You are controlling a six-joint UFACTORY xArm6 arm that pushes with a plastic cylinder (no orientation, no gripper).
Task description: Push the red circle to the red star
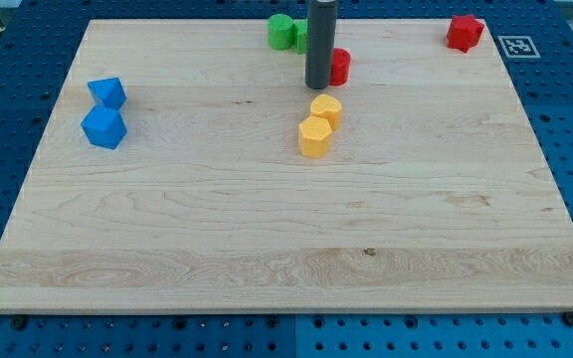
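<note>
The red circle (340, 67) sits near the top middle of the wooden board, partly hidden by my rod. My tip (317, 87) rests on the board right against the circle's left side. The red star (464, 32) lies at the top right corner of the board, far to the right of the circle and a little higher.
Two green blocks (286, 32) stand at the top edge just left of the rod. Two yellow blocks (319, 125) lie just below my tip. Two blue blocks (105, 110) sit at the left side. The board's top edge (386, 19) is close behind.
</note>
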